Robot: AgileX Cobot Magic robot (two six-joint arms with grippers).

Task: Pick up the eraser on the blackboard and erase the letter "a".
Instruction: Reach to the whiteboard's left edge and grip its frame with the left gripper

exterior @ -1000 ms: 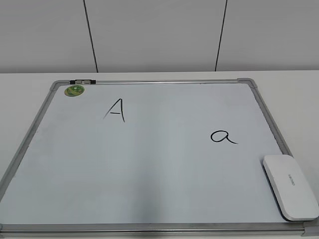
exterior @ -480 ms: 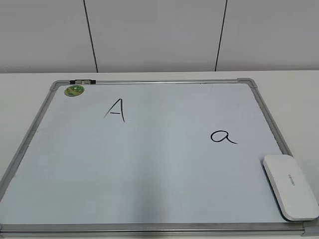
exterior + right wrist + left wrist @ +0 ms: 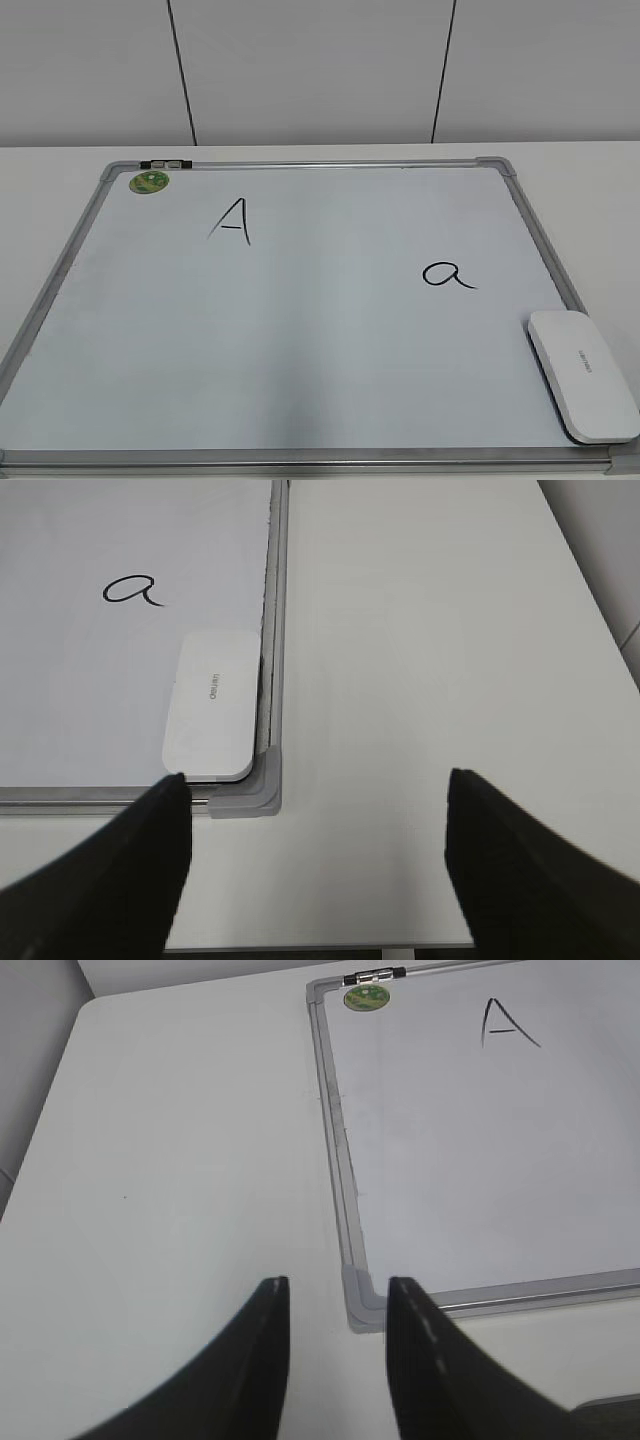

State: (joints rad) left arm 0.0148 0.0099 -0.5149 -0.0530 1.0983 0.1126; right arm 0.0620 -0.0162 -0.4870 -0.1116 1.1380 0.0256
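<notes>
On the board, the eraser (image 3: 583, 374) lies near the letter "a" (image 3: 447, 274), within reach of the wide-spread, empty right pincer (image 3: 315, 870).

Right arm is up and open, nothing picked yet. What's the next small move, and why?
Probably shift the right gripper left and down over the eraser. Its jaws stand wide apart above bare table, while the eraser lies untouched in the blackboard corner, near the letter "a".

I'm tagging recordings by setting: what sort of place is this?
Probably a lab or office test bench: a plain white table against bare panelled walls, holding only a blackboard and its eraser.
</notes>
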